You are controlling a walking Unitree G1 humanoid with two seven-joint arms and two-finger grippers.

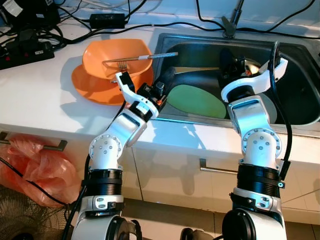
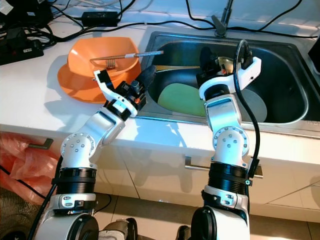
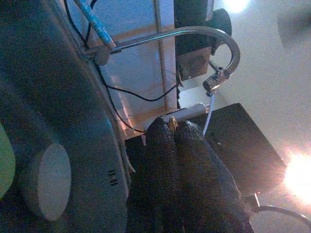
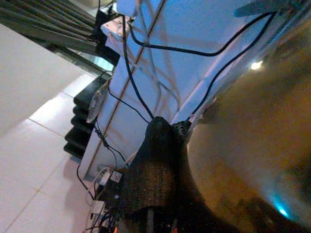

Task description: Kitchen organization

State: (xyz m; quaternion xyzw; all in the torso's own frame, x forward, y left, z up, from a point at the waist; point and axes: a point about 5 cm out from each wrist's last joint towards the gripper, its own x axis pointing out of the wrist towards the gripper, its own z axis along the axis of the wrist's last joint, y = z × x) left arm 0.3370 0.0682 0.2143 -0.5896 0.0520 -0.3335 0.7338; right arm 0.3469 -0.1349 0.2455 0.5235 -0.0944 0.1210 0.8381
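White counter [image 1: 45, 95] carries an orange bowl on an orange plate with a fork [image 1: 140, 58] laid across the rim. Steel sink [image 1: 300, 107] holds a green plate [image 1: 195, 100] (oval, lying flat). Left hand [image 1: 166, 76] fingers closed on the end of a wooden handle, at sink edge. Right hand [image 1: 226, 62] inside sink, fingers together, holding a shiny pot by its rim.

Sink [image 1: 300, 50]: brushed steel, dull sheen. Inside it, green plate [image 1: 196, 101] matt, smooth. Left of sink, orange bowl and plate glossy plastic, metal fork [image 1: 131, 59] across top one. Worktop [image 1: 40, 95] around sink smooth white. My left gripper [image 3: 174, 131] fingertips: black, rough knit texture. Faucet [image 3: 194, 36] over sink: polished chrome.
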